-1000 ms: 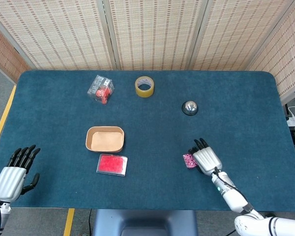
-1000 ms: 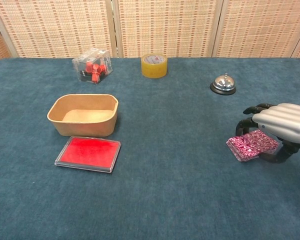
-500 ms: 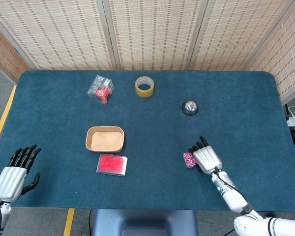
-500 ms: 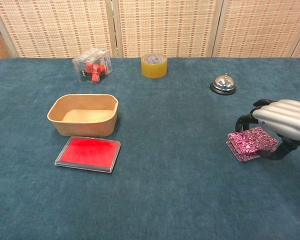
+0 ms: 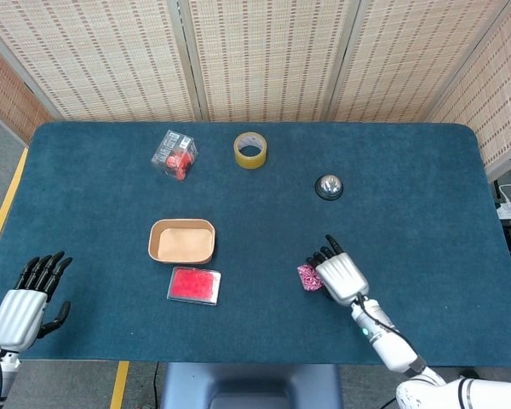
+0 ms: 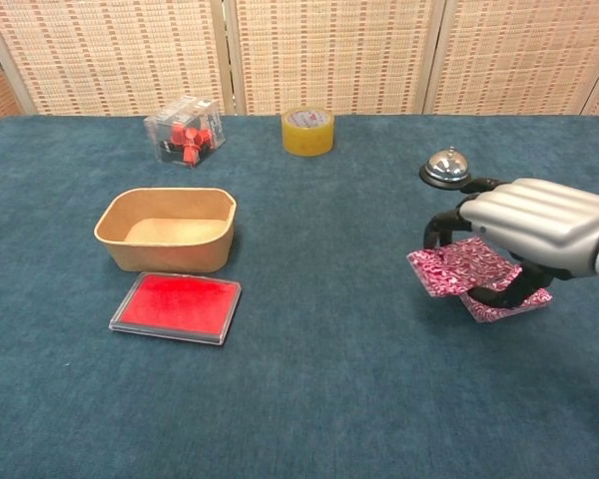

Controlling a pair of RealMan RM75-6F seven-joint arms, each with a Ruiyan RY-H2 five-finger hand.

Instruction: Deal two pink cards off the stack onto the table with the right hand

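A thin, pink-and-white patterned card (image 6: pixel 457 267) is pinched under the curled fingers of the silver right hand (image 6: pixel 532 227) and held clear of the carpet, at about ten o'clock from the small pink patterned stack (image 6: pixel 509 301) lying flat beneath the palm. The card is judged to be kept low and level so that it can be laid down beside the stack without flipping; no dealt card is seen on the table yet. The left hand (image 5: pixel 21 304) is rested at the table's near left corner, holding nothing, its dark fingers apart, well away from the work.

The whole top is covered by a dark blue-green carpeted table surface (image 5: pixel 426 196), on which thin cards are likely to sit tight. At nine o'clock from the stack, well apart, a flat red case with a clear rim (image 6: pixel 176 307) is set just in front of a tan oval paper tray (image 6: pixel 167 229). At twelve o'clock a chrome desk bell (image 6: pixel 446 167) is placed. Woven cane screen panels (image 5: pixel 264 51) close off the far side.
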